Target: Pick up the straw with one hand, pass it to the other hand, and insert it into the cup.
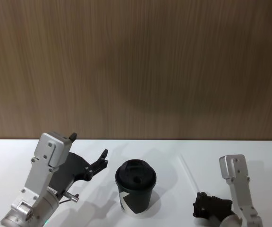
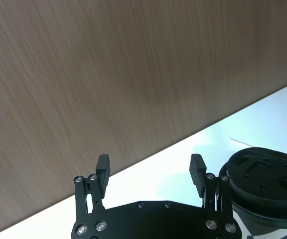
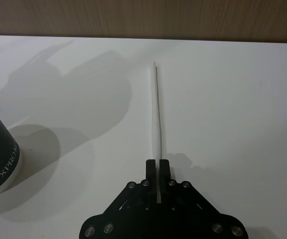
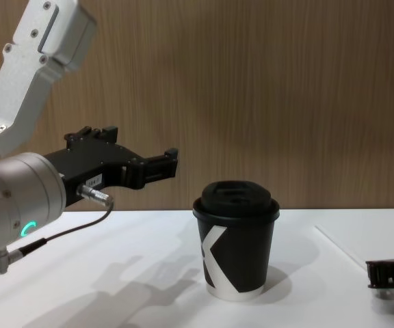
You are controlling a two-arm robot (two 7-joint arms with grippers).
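Lidded cup (image 1: 136,187) stands between spread-open left end effector (image 2: 150,167) and right end effector (image 3: 157,165) pinching straw (image 3: 156,109).

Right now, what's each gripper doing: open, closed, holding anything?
Left gripper: open, holding nothing.
Right gripper: closed on the straw.

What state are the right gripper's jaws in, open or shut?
Shut: on the right gripper, the jaws meet around one end of the straw.
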